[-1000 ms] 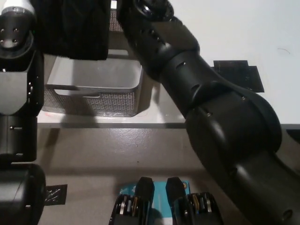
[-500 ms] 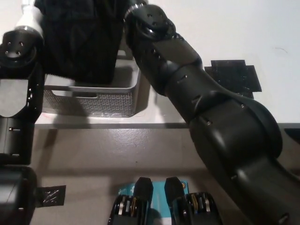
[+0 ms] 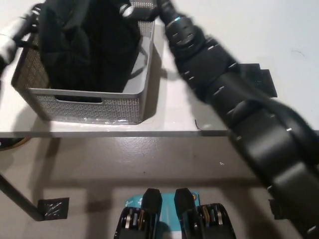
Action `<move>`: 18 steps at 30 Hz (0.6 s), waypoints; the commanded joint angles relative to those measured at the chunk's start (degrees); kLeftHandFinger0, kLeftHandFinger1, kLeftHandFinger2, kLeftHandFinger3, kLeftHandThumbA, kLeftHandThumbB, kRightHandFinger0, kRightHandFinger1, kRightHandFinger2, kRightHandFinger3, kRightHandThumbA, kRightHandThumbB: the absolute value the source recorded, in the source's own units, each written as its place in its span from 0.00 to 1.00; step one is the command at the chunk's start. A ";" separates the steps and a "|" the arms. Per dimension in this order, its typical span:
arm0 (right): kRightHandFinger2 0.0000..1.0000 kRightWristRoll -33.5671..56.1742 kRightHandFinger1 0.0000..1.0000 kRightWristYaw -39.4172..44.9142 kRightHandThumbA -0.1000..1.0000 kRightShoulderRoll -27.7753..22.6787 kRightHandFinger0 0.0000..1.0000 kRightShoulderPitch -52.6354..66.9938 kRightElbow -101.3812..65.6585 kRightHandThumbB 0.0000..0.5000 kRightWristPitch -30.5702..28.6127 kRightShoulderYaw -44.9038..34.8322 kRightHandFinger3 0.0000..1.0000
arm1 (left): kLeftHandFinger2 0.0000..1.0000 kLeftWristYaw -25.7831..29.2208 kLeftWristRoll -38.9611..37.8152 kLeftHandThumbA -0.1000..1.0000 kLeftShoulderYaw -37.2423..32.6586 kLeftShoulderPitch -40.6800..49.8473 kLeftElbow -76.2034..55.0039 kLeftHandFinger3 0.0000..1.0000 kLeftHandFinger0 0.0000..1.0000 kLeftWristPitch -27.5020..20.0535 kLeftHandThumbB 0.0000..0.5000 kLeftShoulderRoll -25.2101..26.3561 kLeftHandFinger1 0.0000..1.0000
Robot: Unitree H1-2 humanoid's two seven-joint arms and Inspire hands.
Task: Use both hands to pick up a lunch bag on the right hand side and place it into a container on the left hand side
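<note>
bag (image 3: 87,42): black, soft and creased; sits inside the bin, filling most of it, its top standing above the rim.
bin (image 3: 89,107): grey, mesh-patterned walls, a slot handle in the near wall; stands on the desk at the picture's left, near the front edge.
desk (image 3: 224,30): white top; its front edge runs across the picture just below the bin.
left hand (image 3: 12,37): white, blurred, only partly in view at the upper left edge, just beside the bin's left wall and the bag's left side. It is spread.
right hand (image 3: 130,9): at the end of the black arm that reaches in from the lower right, across the desk, to the bag's upper right corner at the bin's far right rim. It is at the picture's top edge and blurred; whether it grips the bag or is spread cannot be told.
black patch (image 3: 259,79): flat dark square on the desk to the right, partly hidden by the right arm, well apart from the bin.
floor (image 3: 124,164): grey-brown, below the desk edge; a small black marker (image 3: 52,208) lies on it at the lower left.
</note>
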 commanded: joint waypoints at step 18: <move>1.00 -4.00 1.00 3.12 0.74 -5.34 1.00 1.07 -6.59 0.14 -2.46 -3.57 1.00 | 0.95 -8.61 5.60 1.00 1.11 10.93 -32.44 1.00 0.95 -4.77 0.50 16.87 0.88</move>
